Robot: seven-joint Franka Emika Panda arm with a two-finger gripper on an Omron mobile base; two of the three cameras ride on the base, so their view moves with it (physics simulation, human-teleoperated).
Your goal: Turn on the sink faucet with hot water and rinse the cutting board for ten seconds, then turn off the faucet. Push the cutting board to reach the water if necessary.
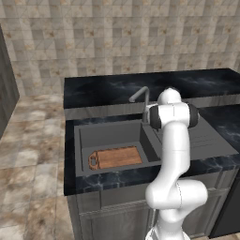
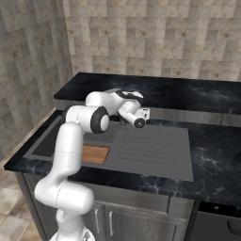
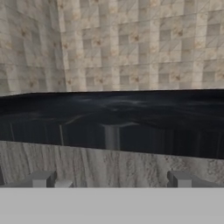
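Black counter wrapping the sink. Cutting board lying flat on basin floor, handle end to the left. Faucet standing behind basin, spout angling left. Gripper hovering by faucet, facing back wall, fingers looking wide apart, prob. holding nothing.

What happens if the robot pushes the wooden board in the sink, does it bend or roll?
The cutting board looks like stiff wood, so probably no bending. It lies flat on the sink floor, so it should slide, not roll.
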